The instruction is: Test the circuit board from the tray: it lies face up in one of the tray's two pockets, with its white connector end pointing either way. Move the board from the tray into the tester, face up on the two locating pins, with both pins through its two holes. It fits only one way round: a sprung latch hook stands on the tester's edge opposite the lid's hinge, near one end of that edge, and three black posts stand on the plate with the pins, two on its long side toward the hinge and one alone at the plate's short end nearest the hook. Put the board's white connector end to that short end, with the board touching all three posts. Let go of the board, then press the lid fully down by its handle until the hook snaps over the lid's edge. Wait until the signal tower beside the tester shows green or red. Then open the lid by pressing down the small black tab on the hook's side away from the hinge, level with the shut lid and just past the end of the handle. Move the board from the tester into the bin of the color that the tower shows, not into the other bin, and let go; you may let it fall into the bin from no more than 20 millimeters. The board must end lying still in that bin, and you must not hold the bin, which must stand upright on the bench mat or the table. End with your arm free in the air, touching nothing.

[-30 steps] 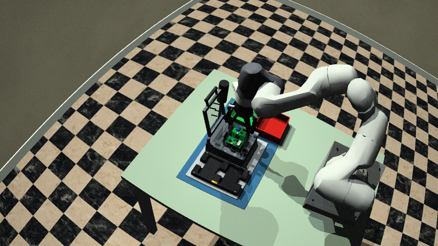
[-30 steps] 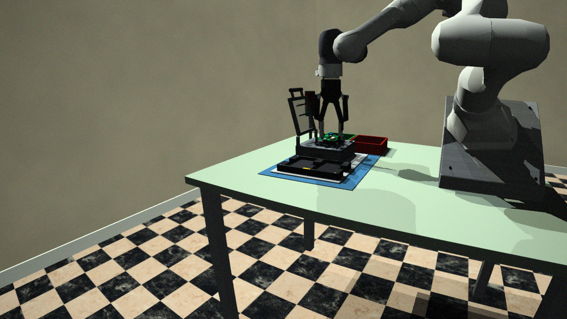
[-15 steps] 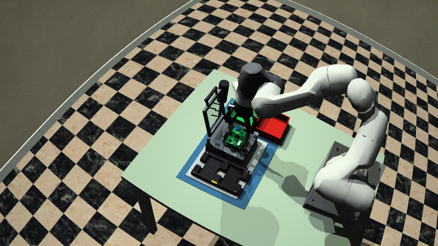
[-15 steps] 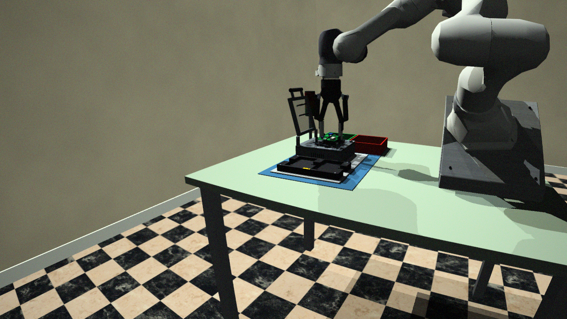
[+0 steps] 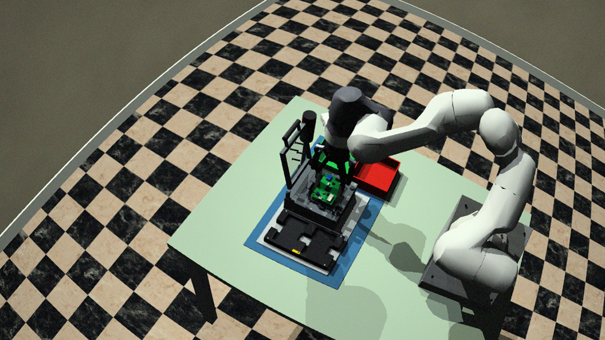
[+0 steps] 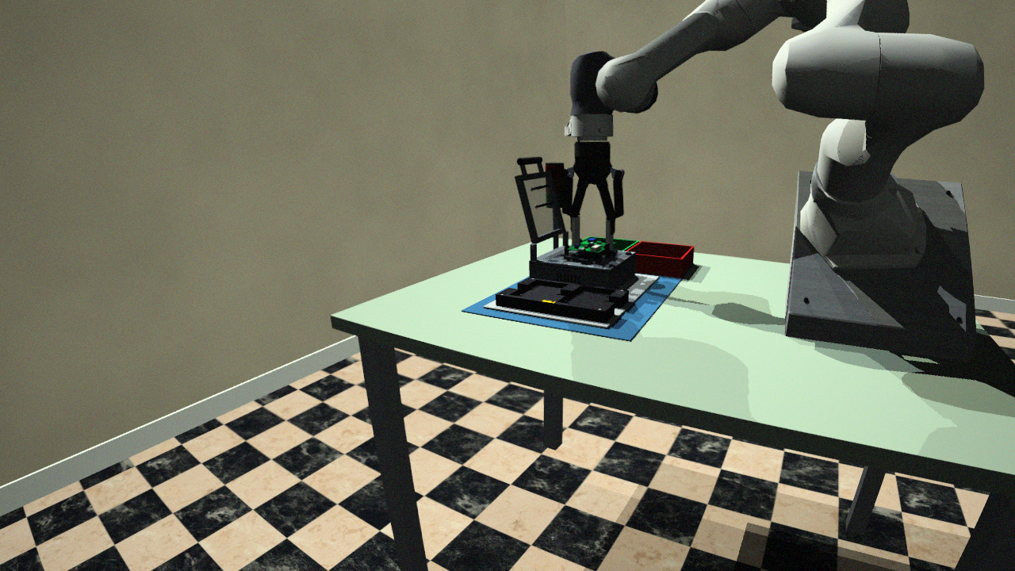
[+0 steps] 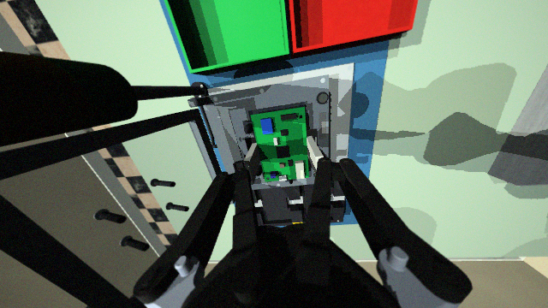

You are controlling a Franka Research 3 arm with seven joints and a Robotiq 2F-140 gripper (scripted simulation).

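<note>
The green circuit board (image 5: 325, 189) (image 6: 588, 248) (image 7: 280, 141) lies face up low in the open tester (image 5: 312, 210) (image 6: 568, 273) (image 7: 231, 124). Its white connector end points toward the tray. My gripper (image 5: 328, 184) (image 6: 591, 244) (image 7: 282, 148) reaches straight down into the tester, and its two finger pads sit against the board's long sides, shut on it. The tester's lid (image 5: 291, 152) (image 6: 528, 202) stands open and upright on the far left side. The signal tower (image 5: 309, 117) (image 6: 554, 177) behind it looks dark. The pins and posts are hidden.
The black tray (image 5: 303, 244) (image 6: 553, 301) lies in front of the tester on the blue mat (image 5: 260, 236) (image 6: 638, 323) (image 7: 370, 85). The green bin (image 5: 329, 162) (image 6: 621, 243) (image 7: 240, 30) and the red bin (image 5: 376, 175) (image 6: 663, 258) (image 7: 351, 21) stand side by side behind the tester.
</note>
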